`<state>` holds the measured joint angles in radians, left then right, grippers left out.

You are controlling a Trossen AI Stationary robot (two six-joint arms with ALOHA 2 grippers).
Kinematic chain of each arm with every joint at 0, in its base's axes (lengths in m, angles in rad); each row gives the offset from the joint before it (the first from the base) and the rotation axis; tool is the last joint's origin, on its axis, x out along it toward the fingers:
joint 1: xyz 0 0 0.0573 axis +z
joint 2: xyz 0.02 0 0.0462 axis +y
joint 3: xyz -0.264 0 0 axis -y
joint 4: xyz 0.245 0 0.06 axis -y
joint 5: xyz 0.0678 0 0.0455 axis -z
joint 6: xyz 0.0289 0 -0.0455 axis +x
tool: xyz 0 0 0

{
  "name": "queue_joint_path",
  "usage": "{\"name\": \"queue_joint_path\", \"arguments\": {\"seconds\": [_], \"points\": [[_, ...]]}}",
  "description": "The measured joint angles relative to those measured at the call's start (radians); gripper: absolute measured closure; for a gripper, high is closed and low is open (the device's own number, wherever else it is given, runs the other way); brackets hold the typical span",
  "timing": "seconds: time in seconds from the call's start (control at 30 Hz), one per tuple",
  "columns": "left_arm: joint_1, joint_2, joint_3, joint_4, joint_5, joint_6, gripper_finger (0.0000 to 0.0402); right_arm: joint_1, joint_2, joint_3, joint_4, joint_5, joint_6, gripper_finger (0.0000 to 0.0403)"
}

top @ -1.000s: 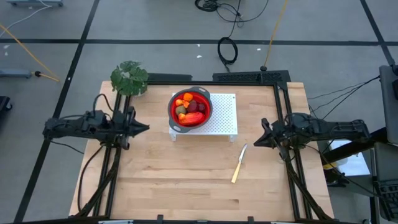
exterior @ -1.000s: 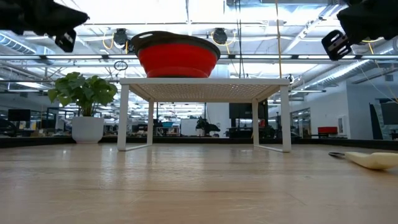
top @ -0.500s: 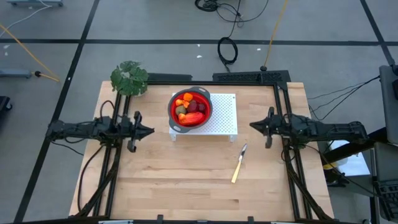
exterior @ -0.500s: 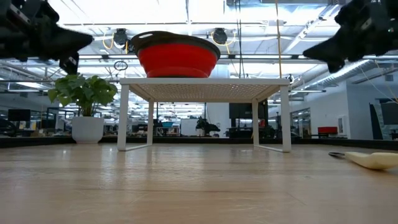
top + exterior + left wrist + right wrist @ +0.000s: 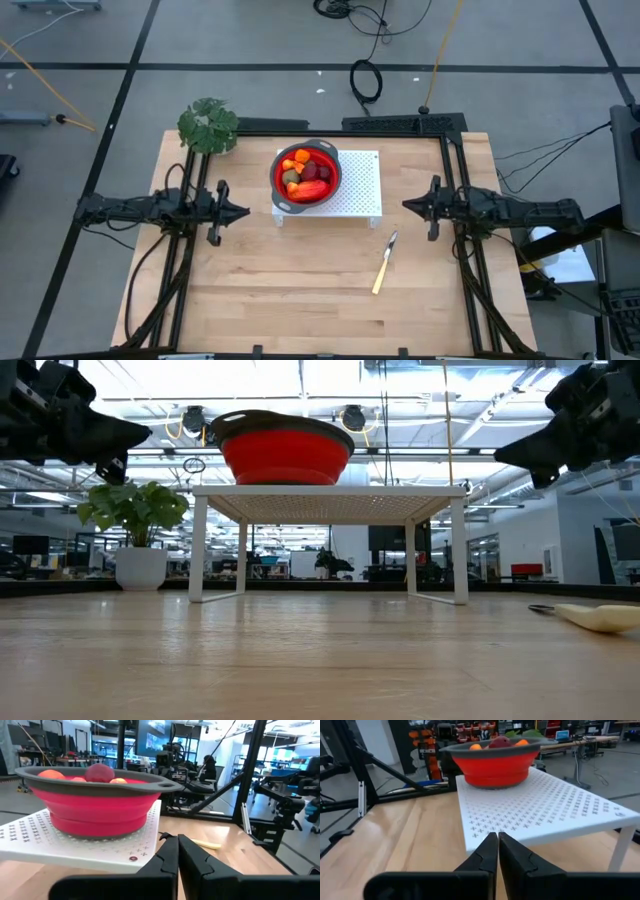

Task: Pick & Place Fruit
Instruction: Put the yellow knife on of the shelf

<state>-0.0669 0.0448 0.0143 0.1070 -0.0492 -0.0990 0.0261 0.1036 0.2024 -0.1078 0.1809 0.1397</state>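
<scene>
The fruit [image 5: 305, 176] lies piled in a red grey-rimmed bowl [image 5: 276, 168] that stands on a white perforated stand [image 5: 360, 195]. Orange pieces, a dark red round one [image 5: 99, 772] and an elongated red-orange piece show above the rim. My left gripper [image 5: 245, 212] hovers shut to the left of the stand, level with the bowl [image 5: 285, 455]. My right gripper [image 5: 405, 204] hovers shut to the right of the stand. Both point at the stand and hold nothing.
A pale-handled knife [image 5: 383, 266] lies on the table in front of the stand's right end. A potted plant [image 5: 208, 126] stands at the far left corner. Bare wood stretches across the near half of the table.
The right gripper has turned. The left one has edged right, toward the stand. The right one has moved toward the far edge and a little left, toward the stand. The bowl and fruit have kept still.
</scene>
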Motion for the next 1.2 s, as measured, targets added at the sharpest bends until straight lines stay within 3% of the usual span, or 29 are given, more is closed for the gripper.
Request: {"name": "queue_joint_path", "arguments": {"seconds": [0.27,0.5,0.7,0.87,1.07,1.2], "points": [[0.0,0.0,0.0,-0.005,0.001,-0.005,0.0399,0.0,-0.085,0.0,-0.072,0.0,0.106,0.0394],[0.0,0.0,0.0,0.001,0.001,-0.008,0.0388,0.0,-0.074,-0.001,0.118,0.0,0.205,0.0394],[0.0,0.0,0.0,0.0,0.0,-0.012,0.04,-0.001,-0.051,0.0,0.425,0.028,0.431,0.0394],[0.0,0.001,0.0,-0.007,-0.001,-0.014,0.0388,0.001,0.025,0.0,0.551,-0.037,0.529,0.0396],[0.0,0.001,0.0,-0.007,-0.001,-0.015,0.0392,0.002,0.2,0.005,0.548,-0.056,0.646,0.0401],[0.0,0.001,0.001,-0.023,-0.003,-0.037,0.0399,0.002,0.318,0.059,0.514,-0.155,0.721,0.0402]]}}
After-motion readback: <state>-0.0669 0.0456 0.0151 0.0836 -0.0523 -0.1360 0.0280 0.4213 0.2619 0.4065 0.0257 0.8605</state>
